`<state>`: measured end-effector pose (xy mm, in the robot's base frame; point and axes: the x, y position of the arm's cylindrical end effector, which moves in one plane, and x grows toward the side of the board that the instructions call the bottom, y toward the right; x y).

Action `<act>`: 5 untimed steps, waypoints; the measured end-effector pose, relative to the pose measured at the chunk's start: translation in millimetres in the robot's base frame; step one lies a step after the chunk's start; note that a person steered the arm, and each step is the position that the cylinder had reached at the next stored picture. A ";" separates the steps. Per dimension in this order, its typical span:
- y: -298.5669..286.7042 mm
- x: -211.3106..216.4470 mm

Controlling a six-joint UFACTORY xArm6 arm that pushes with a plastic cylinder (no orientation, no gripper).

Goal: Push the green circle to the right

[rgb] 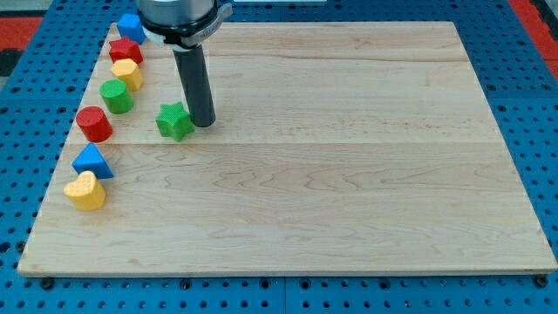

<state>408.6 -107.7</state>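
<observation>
The green circle stands near the board's left edge, in a column of blocks. My tip rests on the board well to the right of it, just right of a green star and nearly touching that star. The green star lies between my tip and the column, lower right of the green circle.
The left column holds, from the view's top down, a blue block, a red block, a yellow block, then below the circle a red cylinder, a blue triangle and a yellow heart. The wooden board lies on a blue pegboard.
</observation>
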 end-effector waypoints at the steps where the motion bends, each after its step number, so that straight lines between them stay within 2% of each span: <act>1: 7.3 5.7; 2: 59.4 58.8; 3: 26.6 159.9; 4: -62.3 208.3; 5: -178.2 200.2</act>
<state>608.7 -285.9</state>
